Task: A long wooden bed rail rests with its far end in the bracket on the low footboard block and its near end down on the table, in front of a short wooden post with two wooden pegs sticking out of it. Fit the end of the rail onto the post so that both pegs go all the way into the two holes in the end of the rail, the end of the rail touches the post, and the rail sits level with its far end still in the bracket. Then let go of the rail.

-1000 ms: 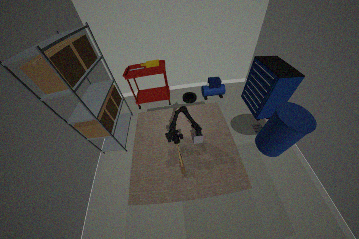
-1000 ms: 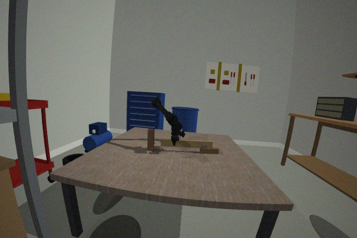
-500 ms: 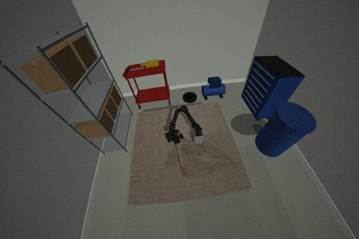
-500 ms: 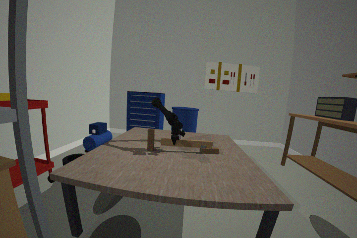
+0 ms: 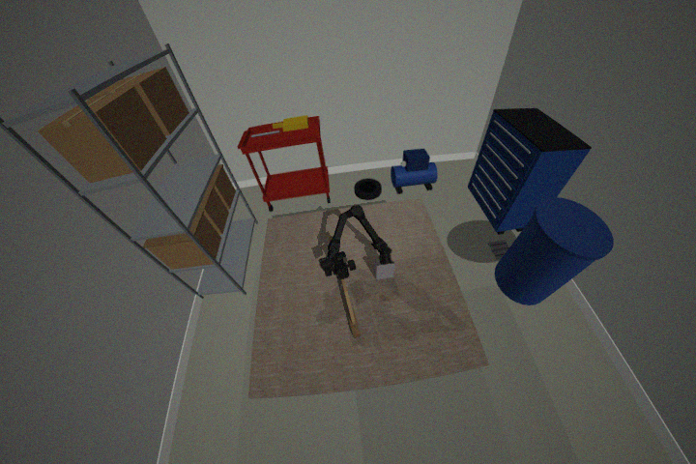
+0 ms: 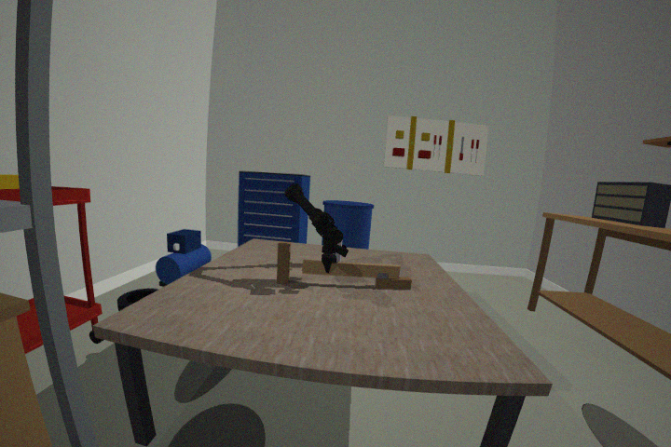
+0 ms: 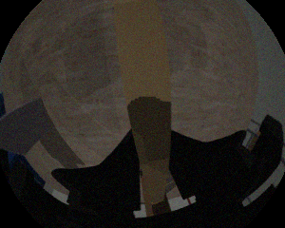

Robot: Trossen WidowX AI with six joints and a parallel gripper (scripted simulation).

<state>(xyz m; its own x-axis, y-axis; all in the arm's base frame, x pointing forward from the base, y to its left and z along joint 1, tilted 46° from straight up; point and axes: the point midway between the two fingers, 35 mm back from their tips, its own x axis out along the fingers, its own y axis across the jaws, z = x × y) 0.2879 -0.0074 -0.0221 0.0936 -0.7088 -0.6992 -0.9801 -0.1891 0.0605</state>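
Note:
The long wooden rail [image 5: 349, 307] [image 6: 365, 269] [image 7: 143, 57] is raised off the table at its near end and looks close to level. My gripper [image 5: 339, 275] [image 6: 328, 267] [image 7: 144, 128] is shut on the rail toward its near end. The wooden post [image 6: 282, 264] stands upright on the table, with a visible gap between it and the rail's near end. The rail's far end is at the low footboard block [image 6: 401, 284], by the grey bracket [image 6: 382, 276]; how deep it sits there cannot be told. The pegs and the holes cannot be made out.
A pale grey block [image 5: 385, 271] [image 7: 21, 128] is at the arm's foot, beside the rail. All of this is on the wood-topped table [image 5: 304, 361] [image 6: 321, 331]. A red cart [image 5: 297, 183], a blue drum [image 5: 551, 251] and shelving stand around the table.

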